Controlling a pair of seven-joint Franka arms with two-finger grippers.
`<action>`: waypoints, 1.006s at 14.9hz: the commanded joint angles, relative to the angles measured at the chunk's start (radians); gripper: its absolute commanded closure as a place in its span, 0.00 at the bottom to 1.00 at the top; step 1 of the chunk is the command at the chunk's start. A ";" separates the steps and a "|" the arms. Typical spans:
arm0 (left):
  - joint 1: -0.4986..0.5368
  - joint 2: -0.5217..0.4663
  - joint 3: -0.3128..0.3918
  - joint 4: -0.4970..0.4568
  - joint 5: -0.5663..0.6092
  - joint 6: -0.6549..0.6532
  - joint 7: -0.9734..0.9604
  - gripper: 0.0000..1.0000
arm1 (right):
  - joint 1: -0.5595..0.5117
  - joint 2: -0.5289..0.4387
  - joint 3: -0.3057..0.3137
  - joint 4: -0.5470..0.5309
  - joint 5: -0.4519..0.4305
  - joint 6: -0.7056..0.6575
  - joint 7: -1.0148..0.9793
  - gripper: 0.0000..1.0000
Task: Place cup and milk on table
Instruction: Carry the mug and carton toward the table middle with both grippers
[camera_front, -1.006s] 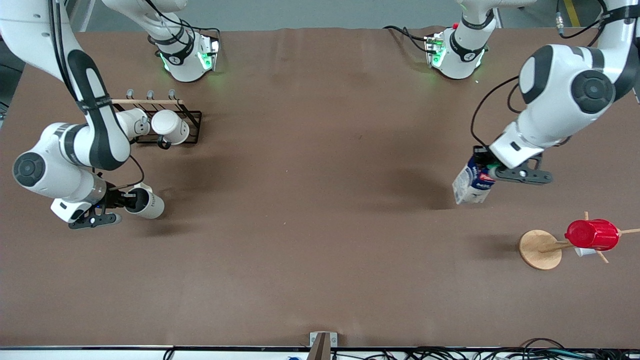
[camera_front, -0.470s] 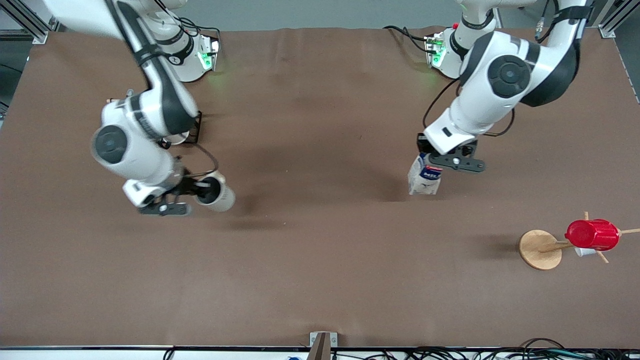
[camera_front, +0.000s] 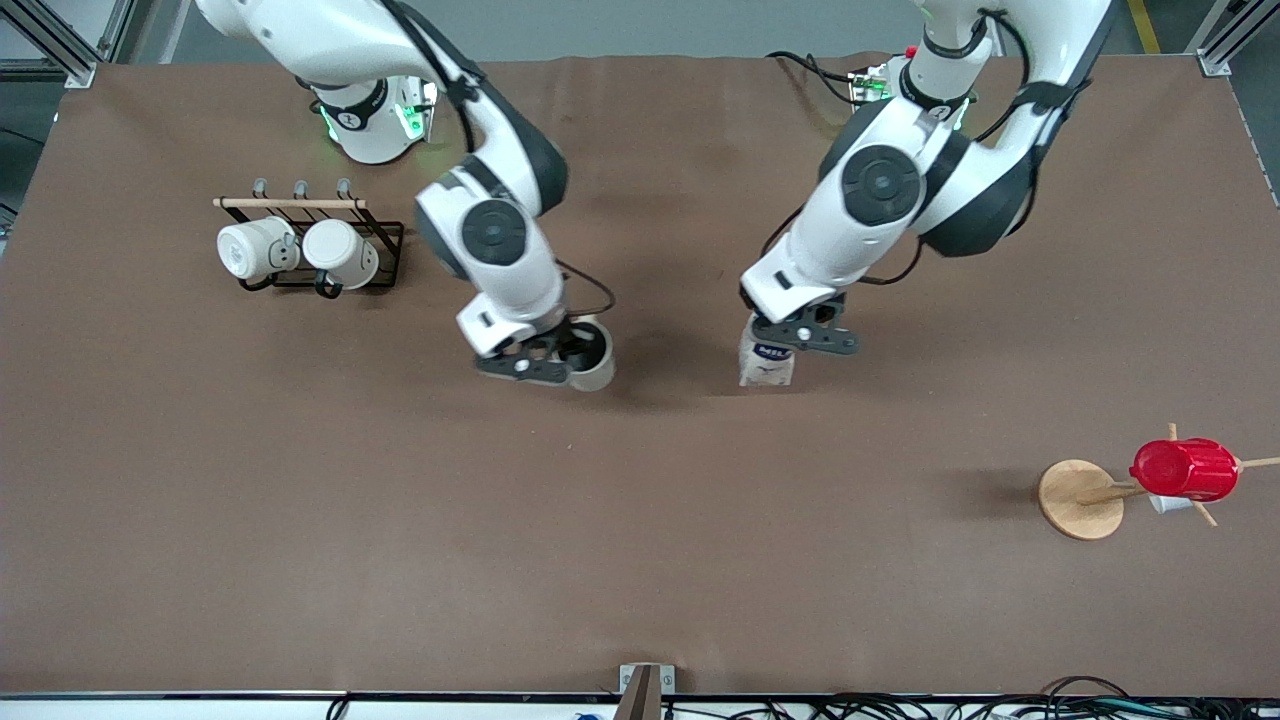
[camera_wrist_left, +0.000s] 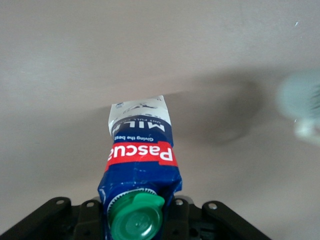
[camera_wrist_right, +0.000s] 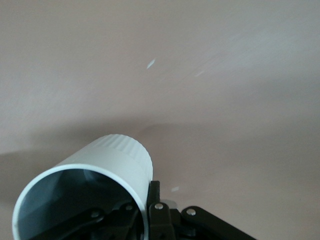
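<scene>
My right gripper (camera_front: 553, 362) is shut on the rim of the pale cup (camera_front: 591, 360), one finger inside and one outside, and holds it over the middle of the brown table (camera_front: 640, 520). The cup's dark inside shows in the right wrist view (camera_wrist_right: 95, 192). My left gripper (camera_front: 800, 338) is shut on the blue top of the milk carton (camera_front: 766, 364), which hangs upright over the table beside the cup, toward the left arm's end. The left wrist view shows the milk's red logo (camera_wrist_left: 141, 154) and green cap (camera_wrist_left: 136, 217).
A black wire rack (camera_front: 330, 250) with two white mugs (camera_front: 255, 249) lies near the right arm's base. A red ribbed cup (camera_front: 1185, 468) hangs on a wooden peg stand with a round disc base (camera_front: 1078, 498) toward the left arm's end.
Both arms have swung toward the table's middle, the right with the cup, the left with the milk. The two things now hang close together.
</scene>
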 joint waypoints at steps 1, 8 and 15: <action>-0.014 0.132 -0.063 0.106 0.105 -0.017 -0.122 0.78 | 0.046 0.083 -0.002 0.040 -0.053 0.045 0.080 0.99; -0.026 0.214 -0.112 0.132 0.127 -0.017 -0.138 0.77 | 0.054 0.134 0.012 0.040 -0.132 0.082 0.151 0.00; -0.038 0.256 -0.112 0.178 0.127 -0.016 -0.127 0.77 | -0.035 -0.008 0.077 0.029 -0.130 -0.021 0.114 0.00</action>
